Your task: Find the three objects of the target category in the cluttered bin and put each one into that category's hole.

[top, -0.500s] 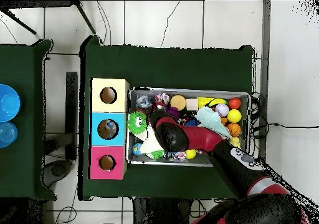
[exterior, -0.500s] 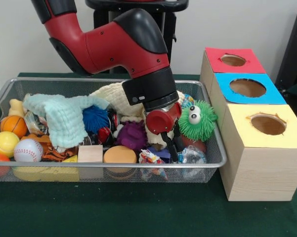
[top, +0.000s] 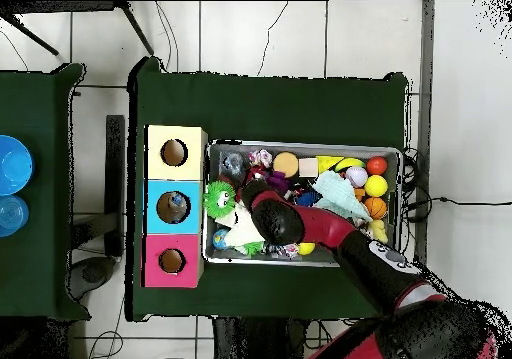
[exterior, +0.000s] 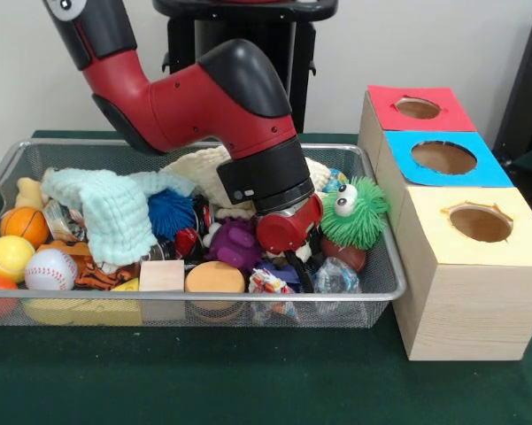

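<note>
The wire mesh bin (exterior: pixel 385 297) is full of toys; it also shows in the overhead view (top: pixel 404 190). One clear crinkly packet (exterior: pixel 336 276) lies at the bin's front right corner, and shows in the overhead view (top: pixel 233 163). A second printed packet (exterior: pixel 62 221) lies at the left by the orange ball. My gripper (exterior: pixel 289 252) is down among the toys in the bin's middle right, between a purple toy (exterior: pixel 235 243) and a green fuzzy toy (exterior: pixel 352 212). Its tips are hidden by the wrist and the clutter. It is about a hand's width from the front right packet.
A wooden box stands right of the bin with a red hole (exterior: pixel 418 108), a blue hole (exterior: pixel 443 158) and a yellow hole (exterior: pixel 481 223). A confetti-patterned bundle (exterior: pixel 271 288), a pale knitted cloth (exterior: pixel 106 208), balls and blocks fill the bin.
</note>
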Available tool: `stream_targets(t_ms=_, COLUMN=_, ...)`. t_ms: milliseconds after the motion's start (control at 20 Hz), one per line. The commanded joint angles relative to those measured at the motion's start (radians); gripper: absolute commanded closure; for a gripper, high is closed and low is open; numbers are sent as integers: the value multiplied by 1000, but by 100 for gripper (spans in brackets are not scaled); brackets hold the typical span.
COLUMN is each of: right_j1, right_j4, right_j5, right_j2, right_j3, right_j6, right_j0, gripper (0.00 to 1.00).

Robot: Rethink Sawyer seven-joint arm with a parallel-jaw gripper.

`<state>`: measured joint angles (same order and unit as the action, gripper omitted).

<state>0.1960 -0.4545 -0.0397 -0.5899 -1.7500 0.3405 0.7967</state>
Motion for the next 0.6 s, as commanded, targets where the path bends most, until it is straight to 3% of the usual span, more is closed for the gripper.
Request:
stream_targets(t_ms=50, right_j1=-171, right_j4=-67, right_j5=90, right_j2=-79, right_j3=74, right_j6=122, right_j0=60, gripper=0)
stream_targets(t_ms=600, right_j1=-190, right_j4=-91, right_j5=83, right_j2=-108, right_j3=69, right_j6=134, right_j0=83, gripper=0)
